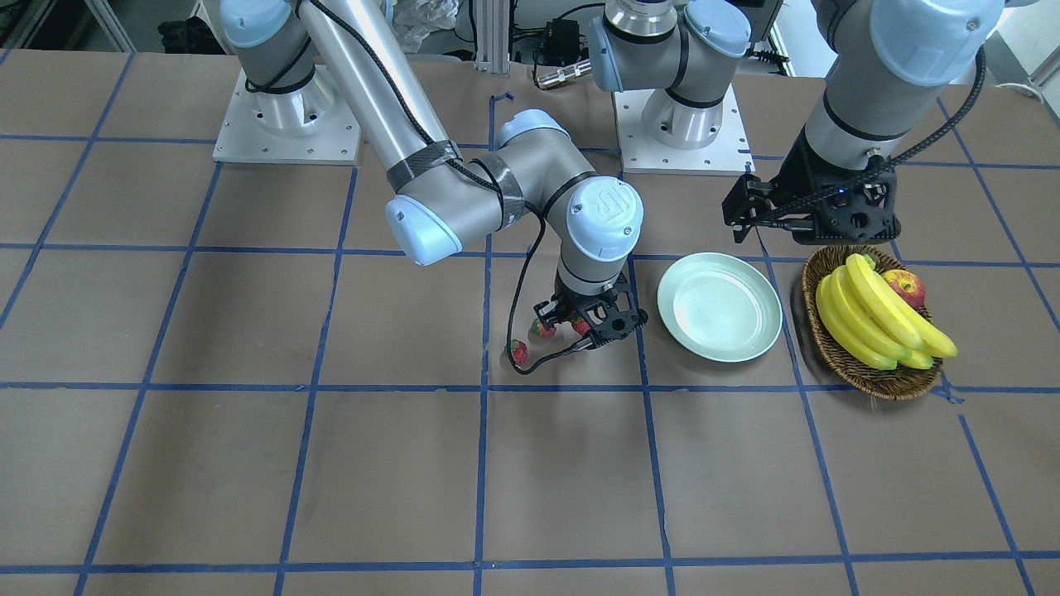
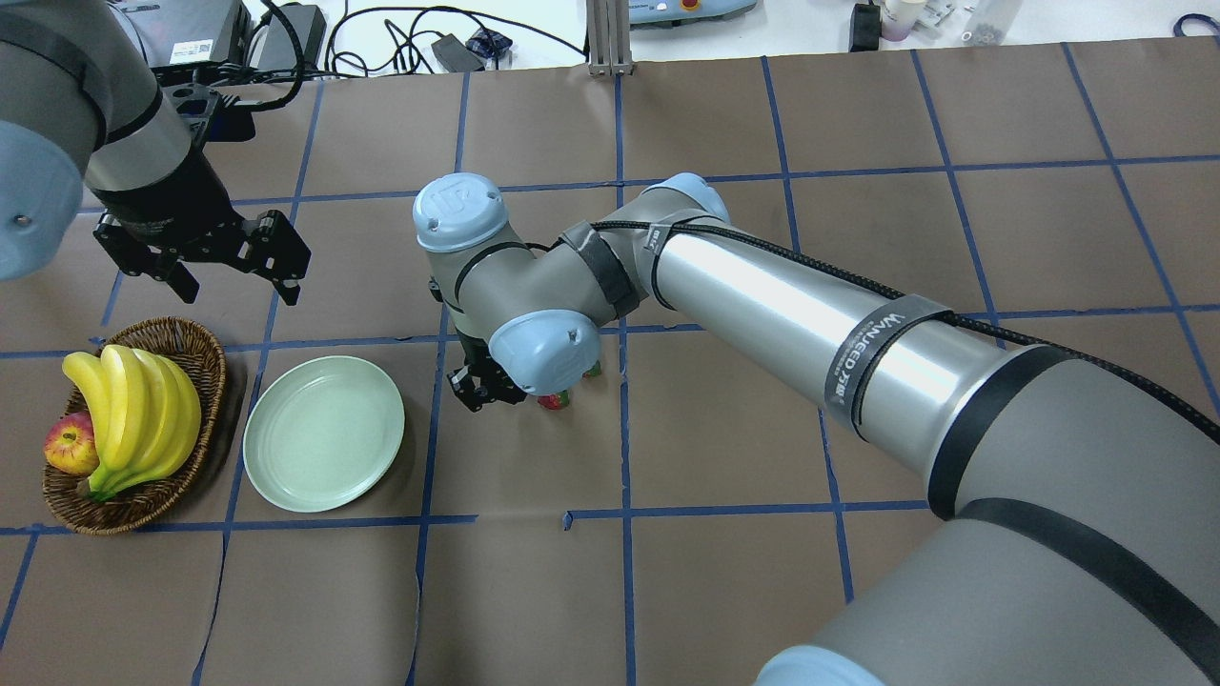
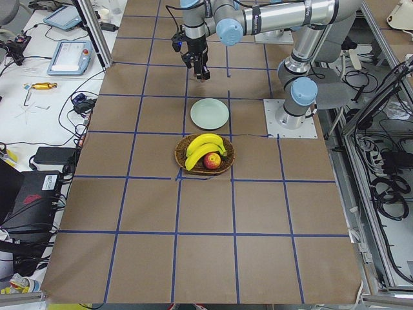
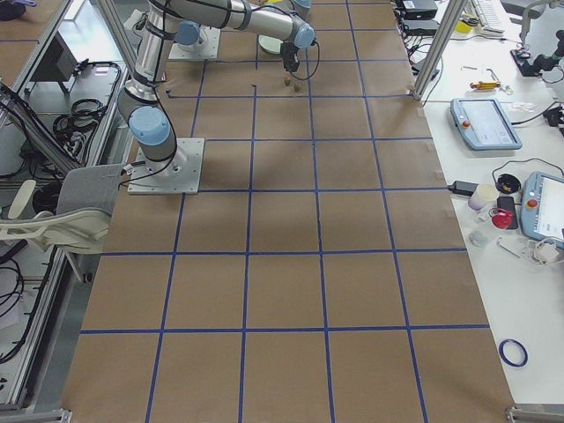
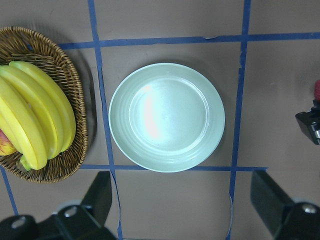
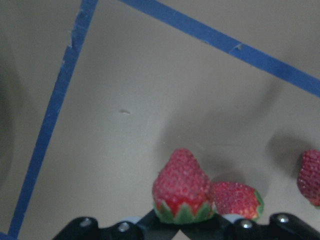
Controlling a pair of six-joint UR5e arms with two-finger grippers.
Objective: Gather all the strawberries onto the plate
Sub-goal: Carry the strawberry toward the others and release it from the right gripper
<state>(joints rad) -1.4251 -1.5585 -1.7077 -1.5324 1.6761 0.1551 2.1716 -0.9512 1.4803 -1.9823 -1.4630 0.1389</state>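
Observation:
In the right wrist view my right gripper (image 6: 180, 217) holds a red strawberry (image 6: 181, 190), its green cap toward the camera. A second strawberry (image 6: 235, 200) lies right beside it on the paper, and a third strawberry (image 6: 311, 177) shows at the right edge. From the front, this gripper (image 1: 582, 327) hangs low just left of the mint-green plate (image 1: 719, 306), with two loose strawberries (image 1: 542, 329) (image 1: 519, 352) further left. My left gripper (image 2: 236, 284) is open and holds nothing, above the plate (image 5: 166, 117).
A wicker basket (image 1: 828, 348) with bananas (image 1: 878, 319) and an apple (image 1: 907, 287) stands beside the plate, away from the strawberries. The right arm's forearm (image 2: 810, 314) stretches across the table's middle. Blue tape lines grid the brown paper.

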